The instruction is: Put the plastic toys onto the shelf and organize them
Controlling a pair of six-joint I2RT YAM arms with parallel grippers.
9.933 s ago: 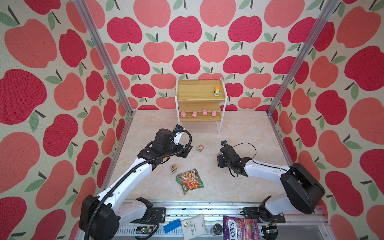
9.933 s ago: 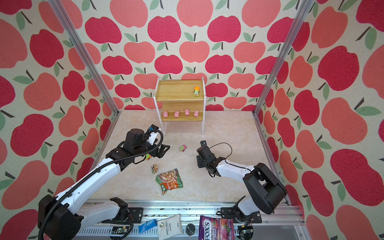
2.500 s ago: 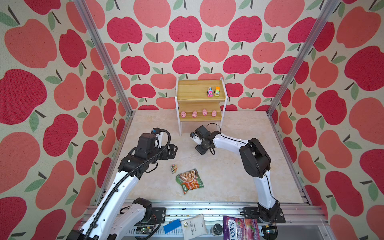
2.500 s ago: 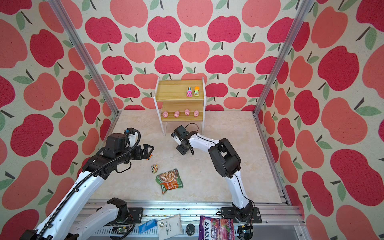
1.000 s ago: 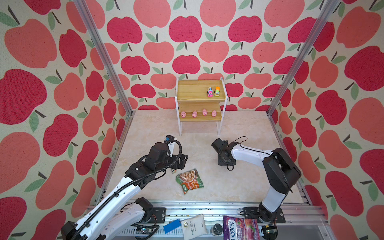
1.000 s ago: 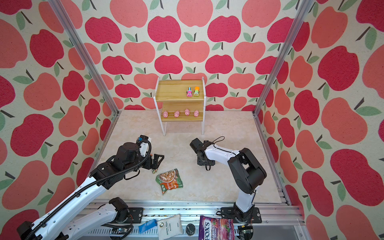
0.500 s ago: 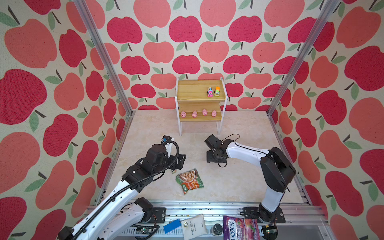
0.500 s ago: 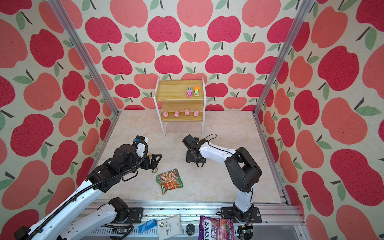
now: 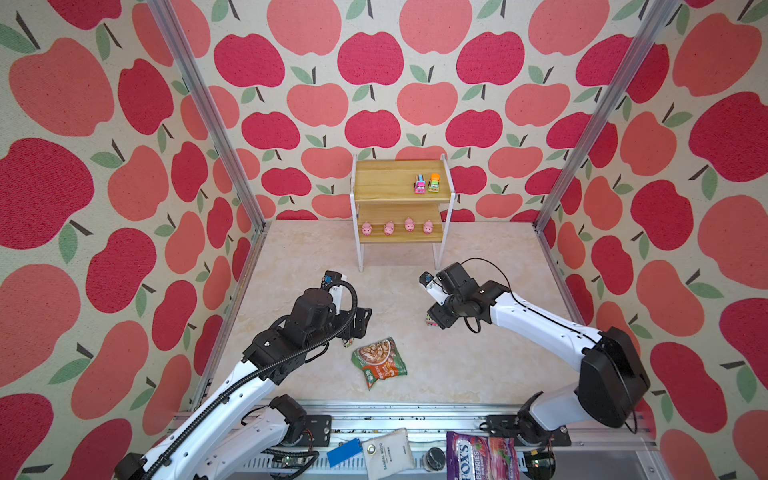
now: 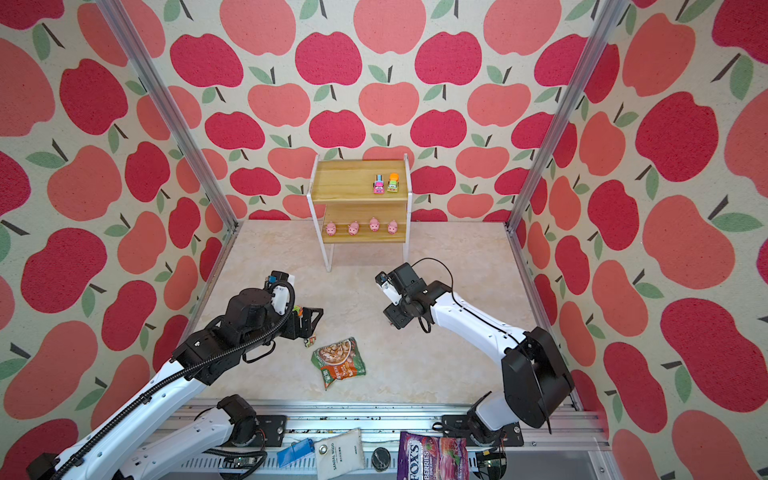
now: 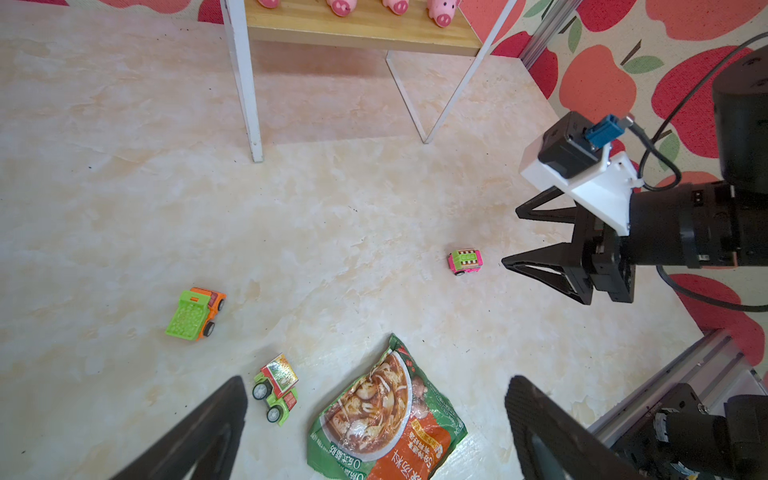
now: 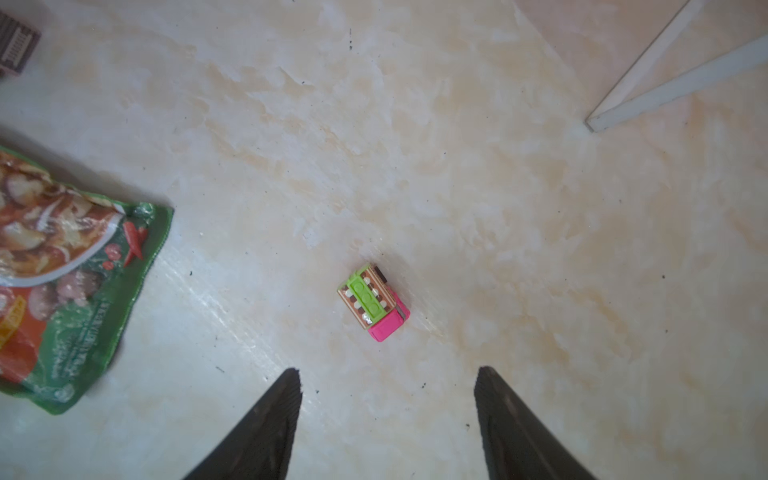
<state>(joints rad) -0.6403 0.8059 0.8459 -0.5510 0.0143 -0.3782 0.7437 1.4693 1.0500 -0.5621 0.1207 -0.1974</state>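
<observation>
Between the right fingers: nothing held, spread moderately wide, low over the table. Straight ahead of the gap, a little beyond the tips: the pink-and-green truck, on its wheels, untouched. Long axis slanted to the line joining the two tips, neither square to it nor along it, pink end nearer the fingers. Same story from the left wrist view: truck just off the right fingertips, apart from them, no contact. Likely calls for a short advance and perhaps a wrist twist, to pinch the narrow sides and not a corner.

Over at the left fingers: spread to full width, empty, well apart from that truck. Closer to them, a green truck, seemingly tipped on its side, just beside the snack packet, and an orange-and-green dump truck further out. Clearly the right arm's pick.

Beyond, at the back of the table, the shelf: a pink truck and an orange-topped truck side by side on the top board, four pink pigs lined along the lower one.
</observation>
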